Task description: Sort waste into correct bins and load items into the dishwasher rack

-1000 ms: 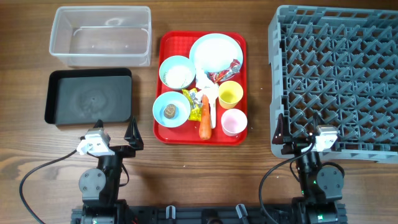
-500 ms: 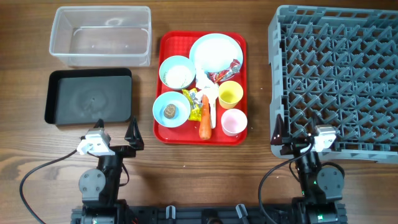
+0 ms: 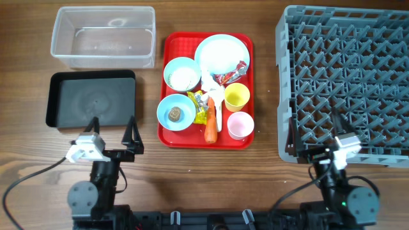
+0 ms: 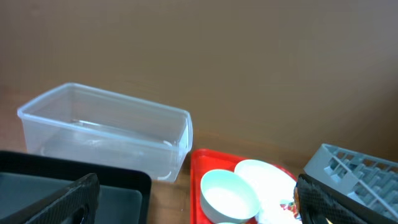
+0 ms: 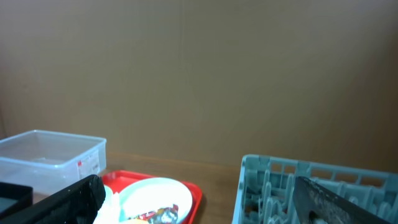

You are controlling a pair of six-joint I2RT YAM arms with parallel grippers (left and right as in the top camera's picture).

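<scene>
Two bowls line the left side of the red tray (image 3: 163, 139): far bowl (image 3: 170, 66) carries rice grains (image 3: 184, 79), near bowl (image 3: 186, 106) a brown lump (image 3: 174, 115). Plate (image 3: 222, 52) sits at the tray's far right, red wrapper (image 3: 234, 75) at its near rim. Yellow cup (image 3: 236, 98) and pink cup (image 3: 240, 125) stand down the right side. Carrot (image 3: 210, 125), spoon (image 3: 218, 110) and yellow wrapper (image 3: 197, 100) lie mid-tray between. On the tabletop, clear tub (image 3: 59, 38) and black tray (image 3: 96, 96) sit left of it, grey rack (image 3: 345, 76) right. Your left tool (image 3: 113, 122) hangs at the black tray's near edge, your right tool (image 3: 312, 131) at the rack's near-left corner; both gape fully, gripping nothing.
</scene>
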